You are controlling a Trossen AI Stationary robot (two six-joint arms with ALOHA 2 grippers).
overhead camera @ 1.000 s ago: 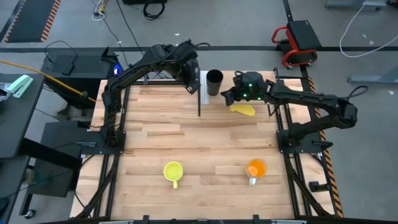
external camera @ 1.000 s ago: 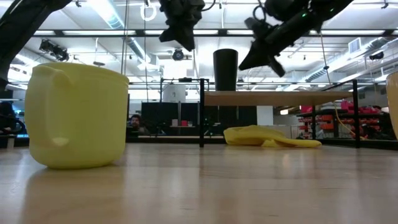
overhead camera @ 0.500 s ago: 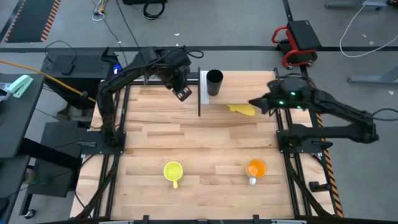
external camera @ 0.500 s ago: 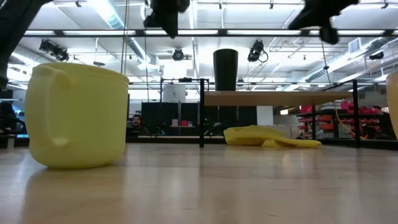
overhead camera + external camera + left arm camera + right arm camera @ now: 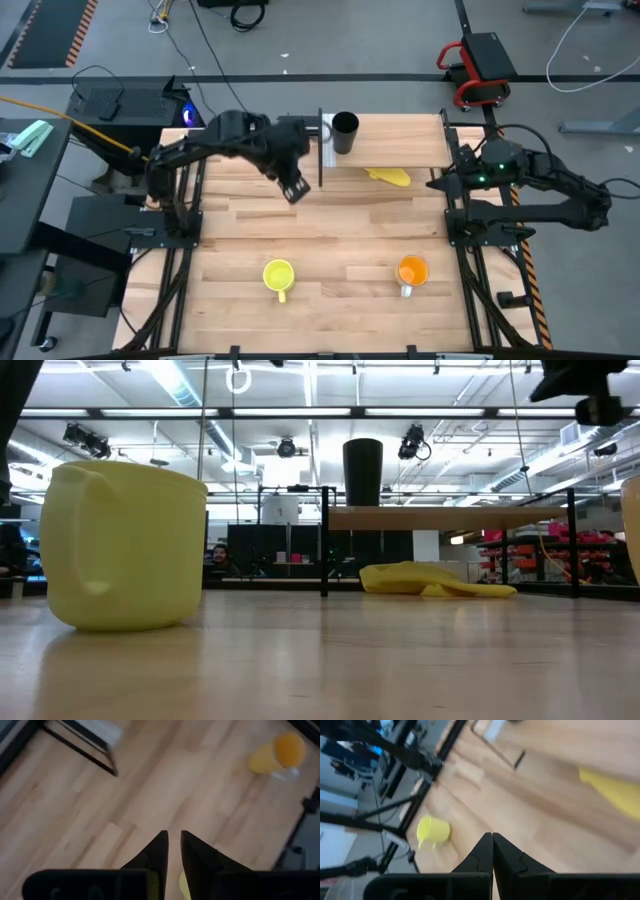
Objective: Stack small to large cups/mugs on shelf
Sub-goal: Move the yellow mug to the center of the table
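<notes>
The black cup (image 5: 345, 132) stands upright on the left end of the shelf (image 5: 400, 140), next to its white end panel (image 5: 327, 142). The yellow mug (image 5: 278, 277) and the orange mug (image 5: 412, 271) stand on the table near its front edge. My left gripper (image 5: 293, 188) hangs above the table, left of the shelf. Its fingers (image 5: 161, 842) are parted by a narrow gap with nothing between them. My right gripper (image 5: 435, 183) is shut and empty at the table's right edge, near the shelf's right end.
A flat yellow floppy object (image 5: 390, 176) lies on the table under the shelf's front edge. Thin dark posts (image 5: 324, 540) carry the shelf. Bare wood lies between the shelf and the two mugs. Black frame rails run along both table sides.
My left gripper has moved from beside the black cup toward the table's near edge and risen out of the low view. My right gripper has drawn back from over the shelf toward the table's right edge, rising too. The cup and both mugs have stayed put.
</notes>
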